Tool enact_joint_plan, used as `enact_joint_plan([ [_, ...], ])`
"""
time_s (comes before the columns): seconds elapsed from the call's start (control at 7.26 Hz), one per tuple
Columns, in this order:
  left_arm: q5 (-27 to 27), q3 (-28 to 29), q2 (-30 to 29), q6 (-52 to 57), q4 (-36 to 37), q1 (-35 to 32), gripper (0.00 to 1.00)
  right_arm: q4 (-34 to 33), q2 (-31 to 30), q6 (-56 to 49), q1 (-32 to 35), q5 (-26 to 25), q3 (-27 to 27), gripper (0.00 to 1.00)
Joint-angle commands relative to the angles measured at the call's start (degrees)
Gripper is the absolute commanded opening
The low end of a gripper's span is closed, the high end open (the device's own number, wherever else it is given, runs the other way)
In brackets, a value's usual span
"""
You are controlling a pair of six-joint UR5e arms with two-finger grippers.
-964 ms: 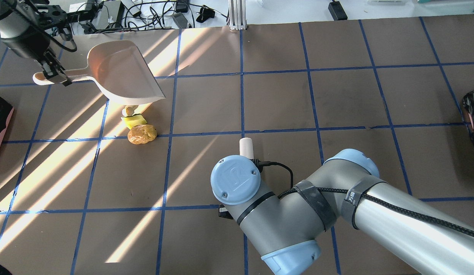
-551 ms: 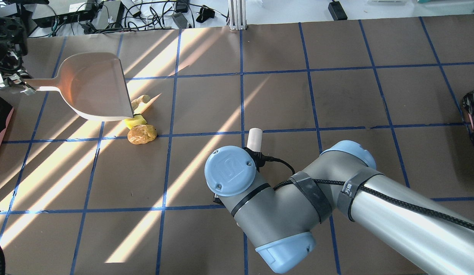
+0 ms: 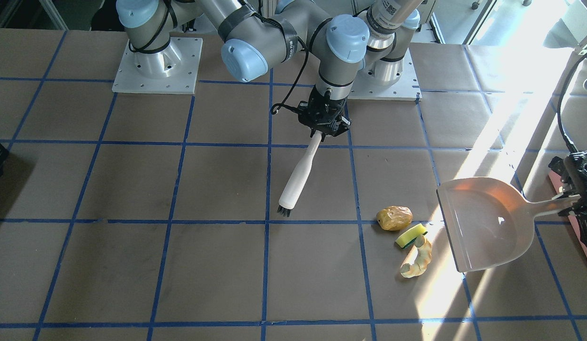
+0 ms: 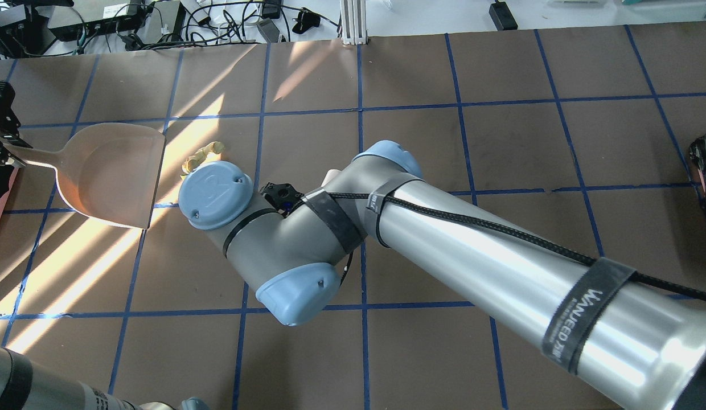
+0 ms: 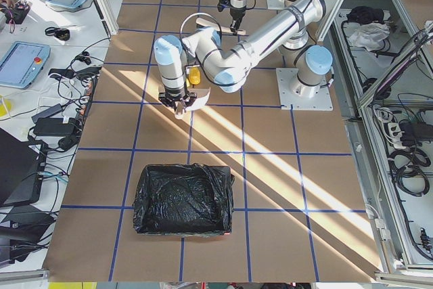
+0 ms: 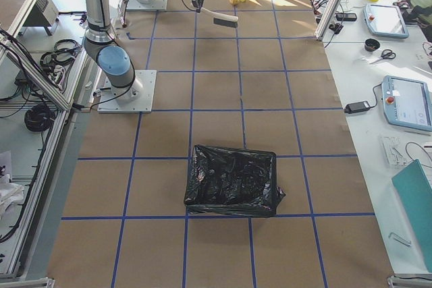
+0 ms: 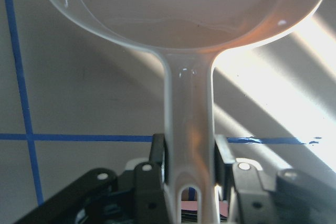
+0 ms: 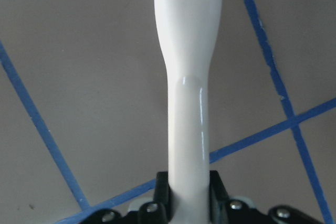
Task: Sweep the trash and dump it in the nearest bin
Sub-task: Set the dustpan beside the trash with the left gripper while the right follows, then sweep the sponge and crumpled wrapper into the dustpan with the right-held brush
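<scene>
Beside trash, clamps dustpan in left hand. Grips brush in right hand, bristles held above worktop.

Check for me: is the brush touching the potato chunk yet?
Apart. The front-facing view shows the brush ending well short of the potato chunk, with a wide strip of bare table between them.

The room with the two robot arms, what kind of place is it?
Most likely a robot testing lab, not a home. The robot arms are bolted to a big table marked with blue tape squares, and side benches hold control tablets and tangled cables.
</scene>
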Motion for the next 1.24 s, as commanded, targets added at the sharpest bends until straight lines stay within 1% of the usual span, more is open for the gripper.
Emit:
enact_joint_plan([
  [0.0,-2.60,0.16,-4.17,-1.96,3.05,-0.05,0.00,1.78,7.10,2.61,2.08,0.09,-10.39,0.00],
  [0.41,-4.46,1.83,-6.38,-4.78,3.15,-0.22,0.00,1.78,13.87,8.49,3.93,2.71,-19.53,0.00],
  [0.55,-4.64,2.01,-7.26,-5.22,3.15,-0.75,0.00,3.09,16.59,8.51,4.36,3.07,-23.66,0.00],
  [0.69,-6.64,2.01,-7.61,-4.97,3.15,-1.19,0.00,5.10,19.66,8.59,4.98,2.99,-28.31,0.00],
  [0.83,-6.75,1.66,-7.96,-4.53,2.89,-1.71,0.00,8.00,22.13,8.51,5.25,3.08,-32.36,0.00],
  [0.96,-6.75,1.57,-8.06,-4.18,2.63,-1.89,0.00,8.11,24.33,7.64,5.77,3.16,-34.66,0.00],
  [1.1,-6.66,1.57,-8.14,-4.09,2.62,-1.98,0.00,8.11,25.22,6.41,6.04,3.77,-35.82,0.00],
])
